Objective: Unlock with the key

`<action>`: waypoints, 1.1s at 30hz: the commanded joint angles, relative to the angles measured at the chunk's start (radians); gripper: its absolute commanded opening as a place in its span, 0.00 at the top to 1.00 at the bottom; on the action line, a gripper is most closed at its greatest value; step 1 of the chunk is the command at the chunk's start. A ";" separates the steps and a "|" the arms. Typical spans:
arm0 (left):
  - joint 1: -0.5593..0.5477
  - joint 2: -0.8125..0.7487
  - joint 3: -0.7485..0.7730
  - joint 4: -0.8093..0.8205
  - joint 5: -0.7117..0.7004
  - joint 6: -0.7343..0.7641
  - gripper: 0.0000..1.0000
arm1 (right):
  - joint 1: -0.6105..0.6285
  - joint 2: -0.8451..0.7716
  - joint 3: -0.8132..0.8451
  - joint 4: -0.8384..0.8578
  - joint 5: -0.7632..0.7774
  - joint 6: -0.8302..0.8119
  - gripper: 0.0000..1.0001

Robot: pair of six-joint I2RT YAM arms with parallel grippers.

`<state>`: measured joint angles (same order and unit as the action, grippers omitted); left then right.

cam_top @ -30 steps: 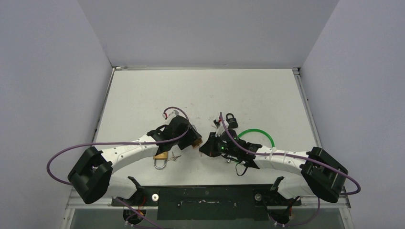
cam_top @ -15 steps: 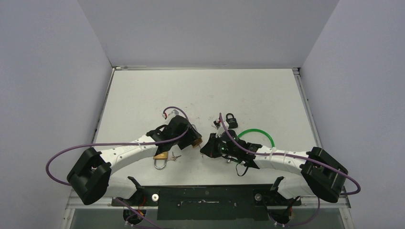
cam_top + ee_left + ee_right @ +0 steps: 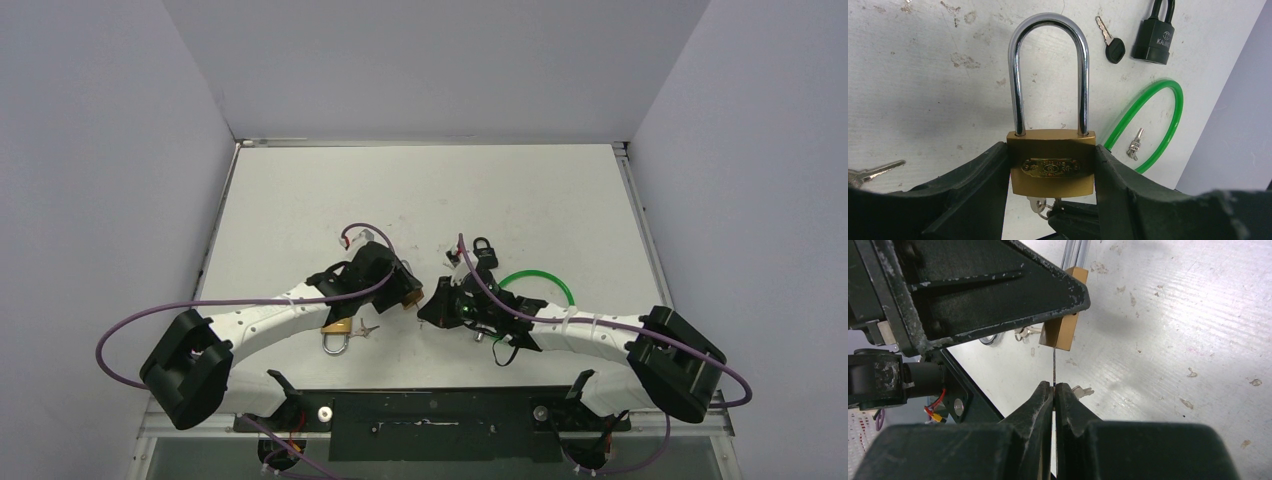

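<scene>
1. The left gripper [image 3: 1050, 171] is clenching the body of a brass padlock [image 3: 1050, 146] between its fingers. Both legs of the shackle are sitting in the body.
2. The right gripper [image 3: 1053, 390] is pinching the key [image 3: 1053, 367] with its jaws nearly together. The blade is running into the brass padlock's underside.
3. A green loop [image 3: 1175, 107] is lying flat on the table [image 3: 540, 200] to the right of the brass padlock, ringing one small silver key [image 3: 1134, 145].
4. Three padlocks are showing: the held one, a second brass padlock [image 3: 337, 338] lying to its near left, and a black padlock [image 3: 1154, 37] beyond its shackle on the right.
5. At least five keys are showing: the pinched one, another hanging by it, the ringed one, a black-headed key [image 3: 1112, 46] just beside the black padlock, and a plain silver key [image 3: 875, 171] to the left of the brass padlock.
</scene>
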<state>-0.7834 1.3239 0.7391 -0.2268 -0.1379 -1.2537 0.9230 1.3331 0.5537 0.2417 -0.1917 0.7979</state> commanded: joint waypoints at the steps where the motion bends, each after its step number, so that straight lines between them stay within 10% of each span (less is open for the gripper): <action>1: 0.002 -0.050 0.009 0.100 0.009 -0.016 1.00 | -0.020 0.005 0.036 0.065 -0.014 -0.002 1.00; 33: 0.002 -0.023 -0.028 0.160 0.059 -0.075 1.00 | -0.097 0.169 0.244 -0.012 -0.097 0.069 1.00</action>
<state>-0.7643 1.3186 0.6979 -0.1616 -0.1635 -1.3006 0.8375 1.4944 0.7307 0.1490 -0.2832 0.8722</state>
